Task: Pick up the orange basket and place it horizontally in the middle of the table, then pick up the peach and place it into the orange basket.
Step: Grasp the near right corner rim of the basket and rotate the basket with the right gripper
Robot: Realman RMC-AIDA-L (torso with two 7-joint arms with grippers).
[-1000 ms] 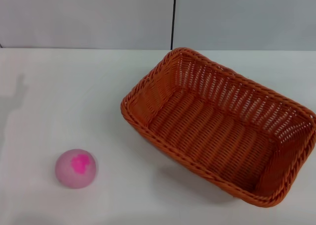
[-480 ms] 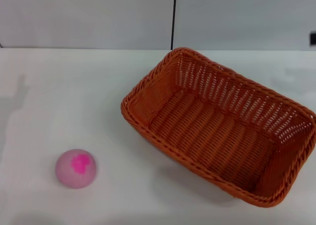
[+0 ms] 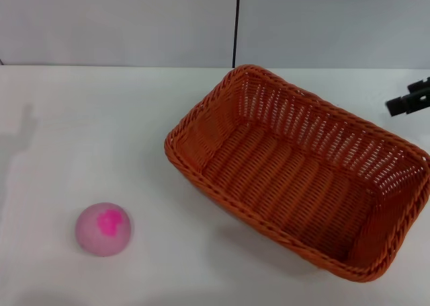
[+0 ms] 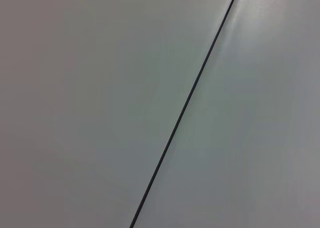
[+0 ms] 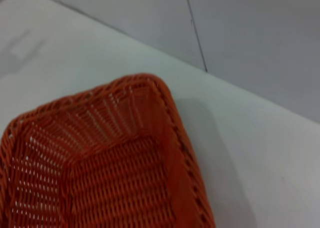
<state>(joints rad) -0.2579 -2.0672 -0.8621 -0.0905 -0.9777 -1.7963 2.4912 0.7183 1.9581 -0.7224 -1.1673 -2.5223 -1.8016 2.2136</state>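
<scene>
On white table point(image 3: 101, 131): orange basket point(image 3: 295, 171) (askew), peach point(image 3: 103, 228); grey wall point(image 3: 114, 23) behind.

Showing burnt orange all over the orange basket point(image 3: 295, 175), braided along the rim, slatted with pale gaps down the sloped sides, tightly ribbed across the floor. Glowing pale pink on the peach point(image 3: 103, 228), carrying a bright magenta blotch on top. Staying plain matte white across the table point(image 3: 87, 131), dimming to soft grey shadow at the left. Running a thin black vertical seam down the light grey wall point(image 3: 134, 23). Peeking in black at the right edge, the right gripper point(image 3: 410, 99).
</scene>
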